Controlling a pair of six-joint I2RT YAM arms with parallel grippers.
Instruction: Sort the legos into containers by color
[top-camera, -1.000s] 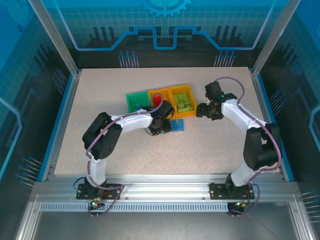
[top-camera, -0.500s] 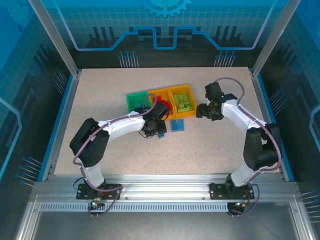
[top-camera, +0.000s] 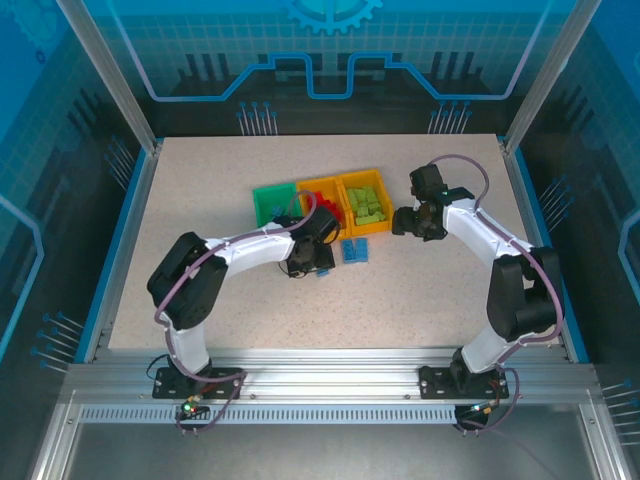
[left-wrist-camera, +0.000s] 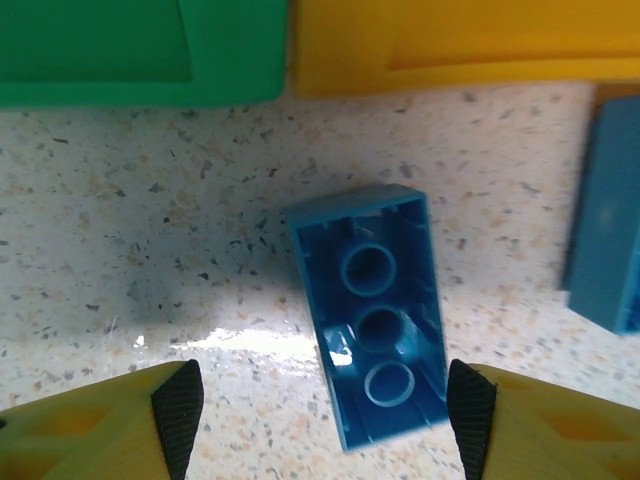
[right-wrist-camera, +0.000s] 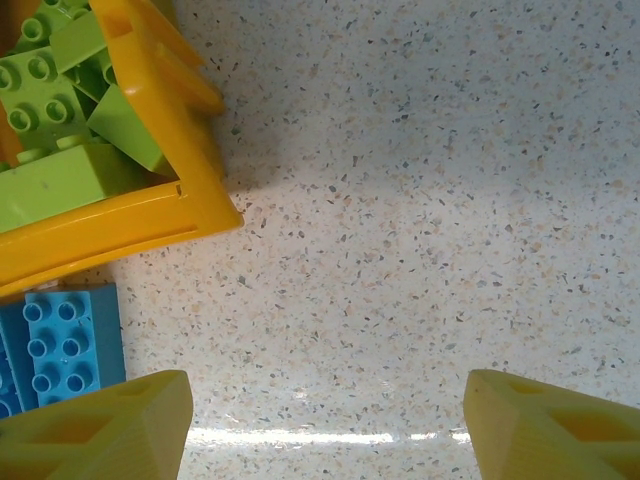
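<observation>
Plastic of this sort is judged light, stiff and somewhat slick, so little force should be needed and crushing is unlikely. The blue brick (left-wrist-camera: 368, 310) is seen lying upside down on the speckled surface (left-wrist-camera: 150, 220), its hollow underside and three inner tubes turned upward. It sits just short of the green container (left-wrist-camera: 140, 50) and the middle orange container (left-wrist-camera: 450, 40). The left hand (left-wrist-camera: 322, 410) is held spread above it, one finger to each side, with a gap left between each pad and the brick; nothing is pinched.

The long side walls are judged the best place to be taken hold of, being flat and parallel. Since the brick lies slightly askew to the fingers, a small turn of the wrist would be advised, or it may be twisted out of a corner grip. A second blue brick (left-wrist-camera: 610, 230) lies near on one side and should be kept clear.

The right hand (right-wrist-camera: 320, 420) is likewise spread over bare surface, holding nothing, beside the outer orange container (right-wrist-camera: 190, 130) filled with lime bricks (right-wrist-camera: 50, 90).
</observation>
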